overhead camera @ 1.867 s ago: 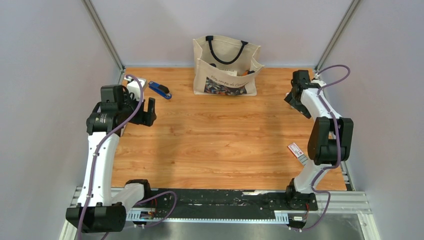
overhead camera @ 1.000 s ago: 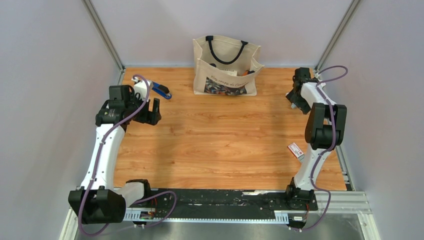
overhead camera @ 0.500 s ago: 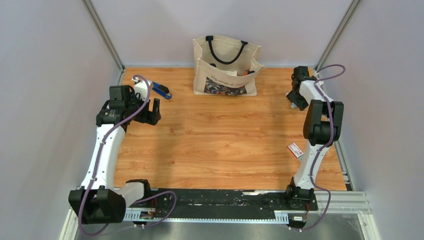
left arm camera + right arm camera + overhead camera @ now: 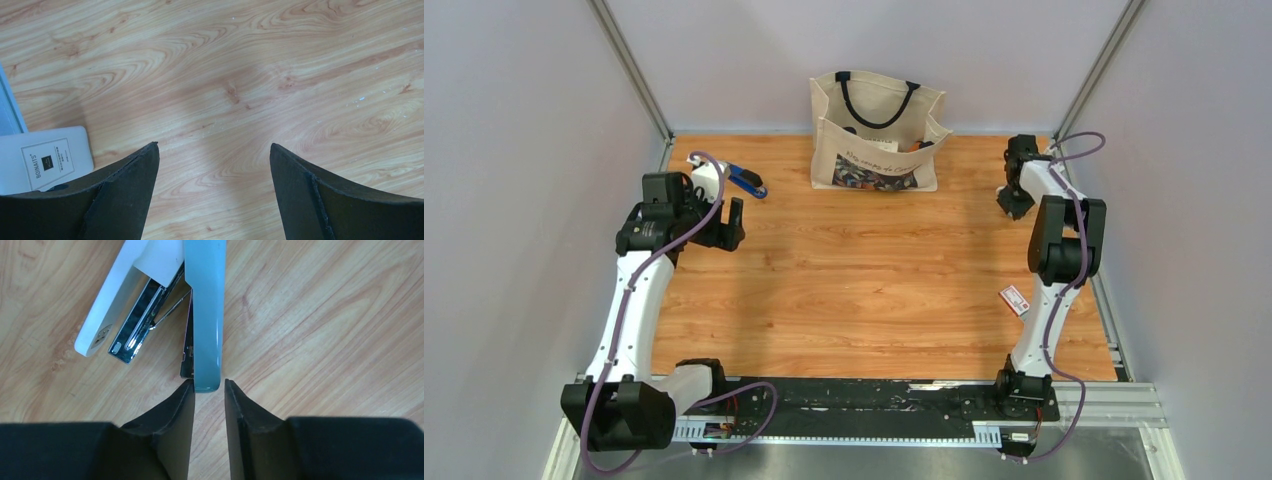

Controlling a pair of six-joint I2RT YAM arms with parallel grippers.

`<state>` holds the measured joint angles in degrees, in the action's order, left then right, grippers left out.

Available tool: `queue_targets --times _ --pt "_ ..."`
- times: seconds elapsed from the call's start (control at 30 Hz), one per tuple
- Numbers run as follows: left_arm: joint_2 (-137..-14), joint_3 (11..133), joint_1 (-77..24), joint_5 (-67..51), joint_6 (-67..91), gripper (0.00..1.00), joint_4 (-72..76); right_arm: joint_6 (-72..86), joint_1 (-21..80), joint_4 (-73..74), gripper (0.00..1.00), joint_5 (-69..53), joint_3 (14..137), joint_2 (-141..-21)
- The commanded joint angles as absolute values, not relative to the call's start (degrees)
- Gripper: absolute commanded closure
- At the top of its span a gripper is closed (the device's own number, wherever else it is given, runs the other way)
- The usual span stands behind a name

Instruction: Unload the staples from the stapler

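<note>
Two grippers, neither on dark blue stapler, upper left of overhead view. Left gripper splayed over table near it, likely staged for grasp. Right gripper nearly closed at pale stapler tip; pinch unclear.

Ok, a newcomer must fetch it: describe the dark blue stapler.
Find the cloth bag at the back, then look left toward the corner. The stapler lies there by a white box, slim and dark blue; the other stapler, at the right gripper, is pale blue and white.
</note>
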<state>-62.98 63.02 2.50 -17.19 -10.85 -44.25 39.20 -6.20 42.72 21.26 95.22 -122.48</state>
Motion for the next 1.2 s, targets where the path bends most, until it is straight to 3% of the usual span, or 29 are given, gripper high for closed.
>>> queue_targets --times 0.0,0.47,0.6,0.87,1.17 --pt "-61.44 63.11 2.55 -16.88 -11.78 0.11 -43.07 37.8 -5.98 43.86 0.7 20.3 96.42 -122.52" --pt "-56.78 63.72 2.55 -15.73 -11.43 0.11 -46.32 33.23 -0.27 41.84 0.96 21.8 85.97 -113.39" --pt "-54.06 63.37 2.64 -14.5 -12.13 0.11 -47.55 33.22 5.79 40.7 0.97 22.32 80.44 -109.43" --pt "-49.31 62.4 2.64 -13.45 -13.8 0.1 -51.59 41.46 22.65 36.31 0.97 20.92 64.36 -99.68" --pt "-44.83 59.07 2.64 -14.24 -16.7 0.1 -55.98 57.46 51.2 32.25 0.96 19.86 53.26 -94.3"
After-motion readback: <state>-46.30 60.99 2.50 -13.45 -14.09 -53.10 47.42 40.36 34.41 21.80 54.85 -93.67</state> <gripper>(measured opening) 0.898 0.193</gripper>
